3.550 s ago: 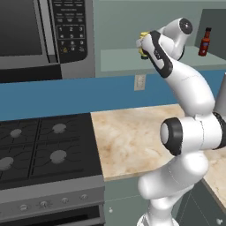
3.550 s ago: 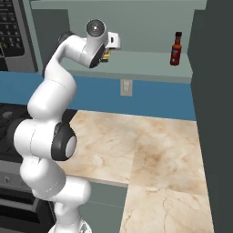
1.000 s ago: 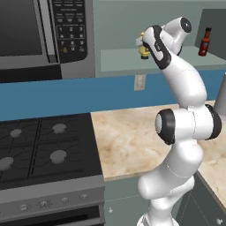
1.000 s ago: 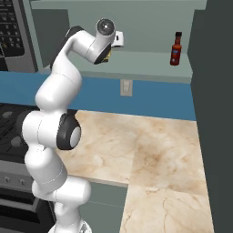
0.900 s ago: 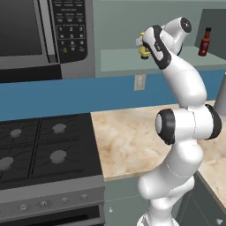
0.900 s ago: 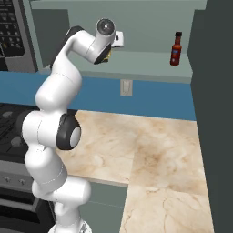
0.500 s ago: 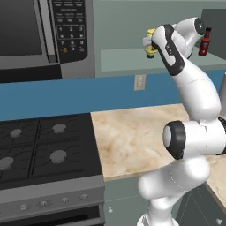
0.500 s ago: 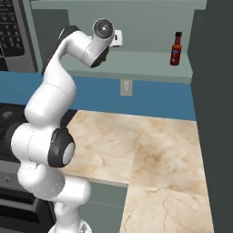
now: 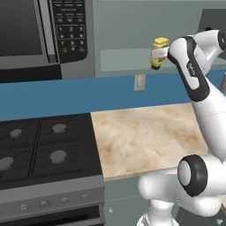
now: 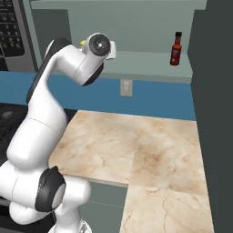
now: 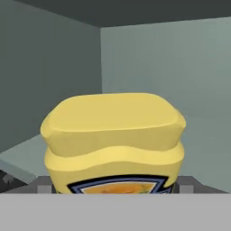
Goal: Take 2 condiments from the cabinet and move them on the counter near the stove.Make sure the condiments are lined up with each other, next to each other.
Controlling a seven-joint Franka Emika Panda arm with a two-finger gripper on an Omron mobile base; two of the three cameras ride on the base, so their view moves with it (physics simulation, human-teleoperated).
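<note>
The fingers [image 11: 115, 191] are closed on the yellow mustard bottle [image 9: 158, 53], which is held clear of the cabinet shelf [image 10: 145, 61]. Farther along that shelf stands the red-capped hot-sauce bottle [image 10: 175, 48]. Below lie the marbled table [image 9: 145, 137] and the black stove [image 9: 42, 152].

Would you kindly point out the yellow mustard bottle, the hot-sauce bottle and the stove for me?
yellow mustard bottle [image 9: 158, 53], left base view, on its label.
hot-sauce bottle [image 10: 175, 51], right base view, on its dark body.
stove [image 9: 59, 128], left base view, on a rear burner.
</note>
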